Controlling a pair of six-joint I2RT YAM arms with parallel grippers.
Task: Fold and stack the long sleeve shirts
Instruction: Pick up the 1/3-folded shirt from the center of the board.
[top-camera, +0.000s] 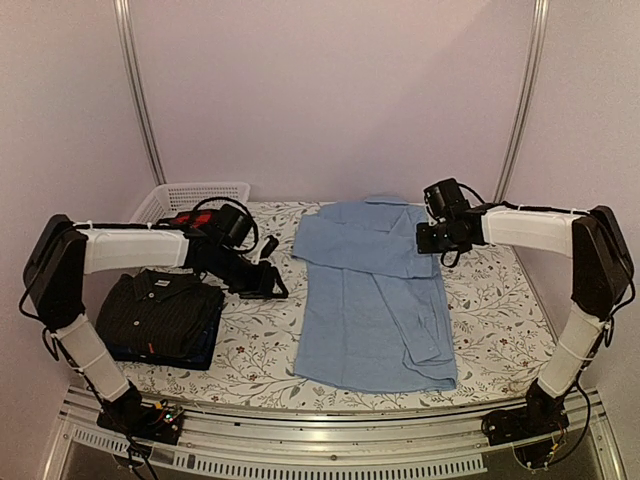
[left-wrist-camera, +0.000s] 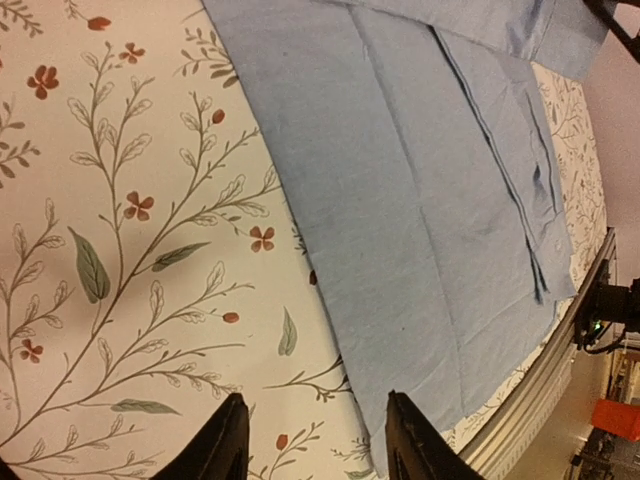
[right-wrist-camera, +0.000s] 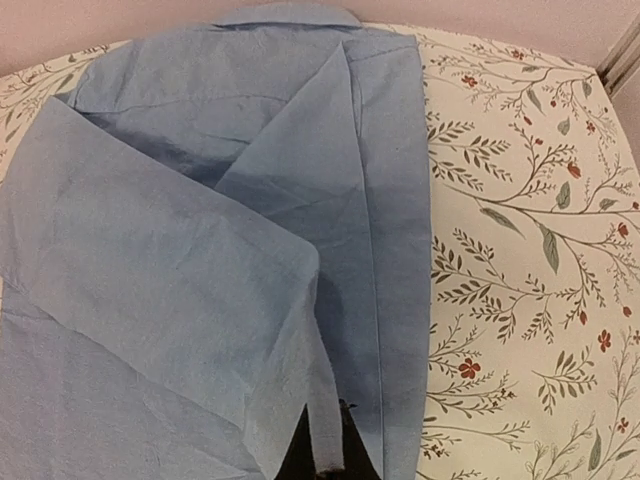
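A light blue long sleeve shirt (top-camera: 375, 300) lies spread on the floral table cover, collar at the far end, with one side folded across its upper half (right-wrist-camera: 180, 250). My right gripper (top-camera: 427, 238) hovers over its far right part, shut (right-wrist-camera: 327, 440) on a strip of that folded blue cloth. My left gripper (top-camera: 270, 287) is low beside the shirt's left edge (left-wrist-camera: 430, 200); it stands open (left-wrist-camera: 315, 415) with only the table cover between its fingers. At the left, a black pinstriped shirt (top-camera: 160, 305) lies folded on top of a folded dark navy one (top-camera: 205, 352).
A white lattice basket (top-camera: 190, 193) stands at the back left, behind my left arm. The metal rail (top-camera: 330, 435) runs along the near table edge. Bare floral cover (top-camera: 500, 310) shows right of the blue shirt.
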